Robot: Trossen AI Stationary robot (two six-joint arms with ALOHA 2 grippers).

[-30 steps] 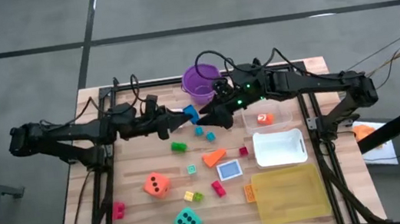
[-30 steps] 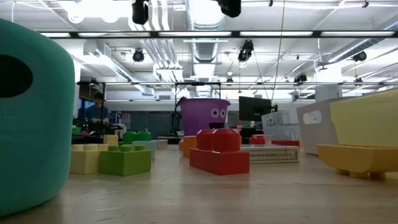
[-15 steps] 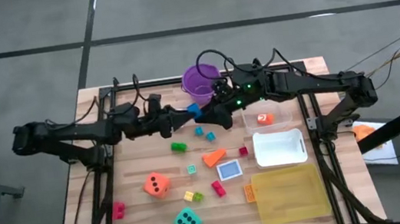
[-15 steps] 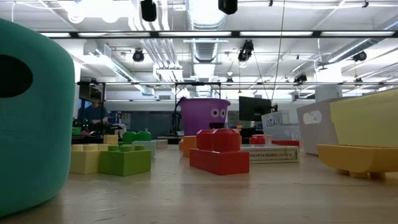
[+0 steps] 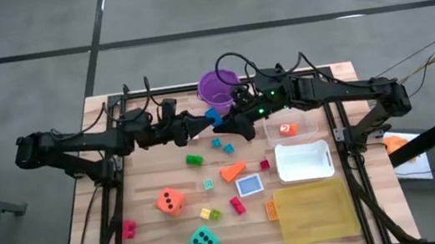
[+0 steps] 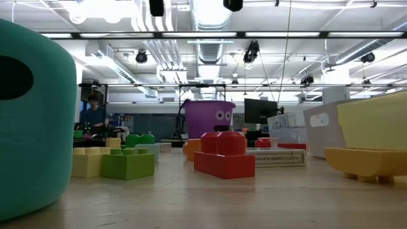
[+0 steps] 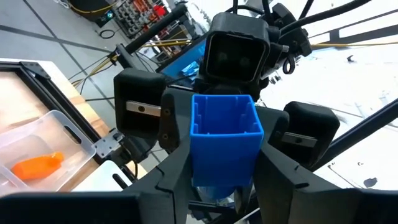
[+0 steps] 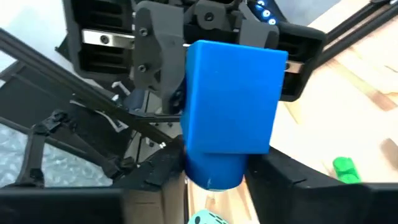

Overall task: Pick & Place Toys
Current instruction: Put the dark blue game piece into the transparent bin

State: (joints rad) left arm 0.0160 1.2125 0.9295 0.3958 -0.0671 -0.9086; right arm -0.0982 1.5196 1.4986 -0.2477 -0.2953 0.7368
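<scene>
Now both claws clamp one blue block (image 5: 213, 115) mid-handover beside the purple bucket (image 5: 217, 88): left claw (image 5: 204, 120), right claw (image 5: 222, 123); next, one must release.

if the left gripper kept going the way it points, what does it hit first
Likely the right gripper: the left gripper points straight at it, both gripping the same blue block between them.

Bright even overhead lighting, glaring ceiling lamps (image 6: 95, 7) in low view, nearest teal die (image 6: 32, 121) blurred
</scene>
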